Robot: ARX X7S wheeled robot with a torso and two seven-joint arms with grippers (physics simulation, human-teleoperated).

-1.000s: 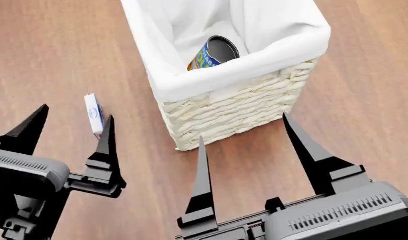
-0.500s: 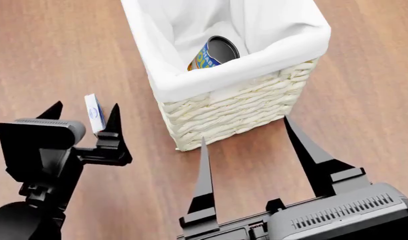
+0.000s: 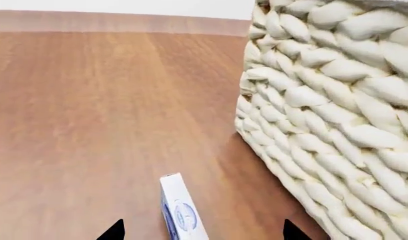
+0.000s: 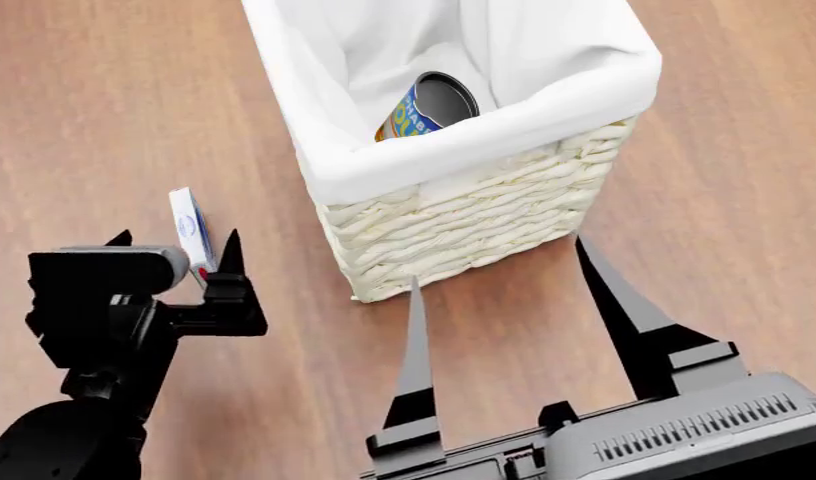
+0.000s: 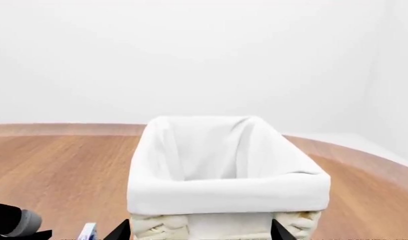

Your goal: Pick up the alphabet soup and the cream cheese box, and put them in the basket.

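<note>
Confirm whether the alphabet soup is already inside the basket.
Yes, the head view shows the alphabet soup lying inside the basket, against its white lining.

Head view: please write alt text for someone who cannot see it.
The left claw, open, straddles the cream cheese box, which stands on edge on the wooden floor beside the basket. The alphabet soup already lies inside the basket's white lining. The right claw hangs open and empty in front of the basket.
</note>
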